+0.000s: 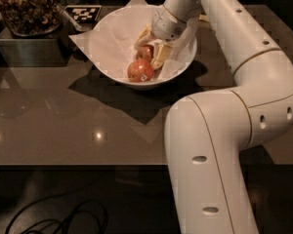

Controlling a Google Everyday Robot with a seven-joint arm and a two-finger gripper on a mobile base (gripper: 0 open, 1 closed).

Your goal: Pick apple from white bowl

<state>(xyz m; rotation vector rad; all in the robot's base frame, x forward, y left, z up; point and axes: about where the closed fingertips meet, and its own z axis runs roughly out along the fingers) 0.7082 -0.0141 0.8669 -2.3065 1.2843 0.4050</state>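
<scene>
The white bowl (112, 57), lined with white paper, stands on the dark table. Two apples lie in it. The red-orange apple (145, 51) sits toward the back, between my yellowish fingers (160, 57). My gripper (147, 55) reaches down into the bowl from the right and is closing around this apple, one finger on each side. A second red apple (139, 70) with a small white sticker lies in front of it, touching or nearly touching it, outside the gripper.
A metal bin (24, 48) with a container of brownish snacks (24, 6) stands at the back left. A black-and-white marker tag (83, 12) lies behind the bowl. My white arm (219, 145) covers the table's right side. Cables (58, 221) lie on the floor.
</scene>
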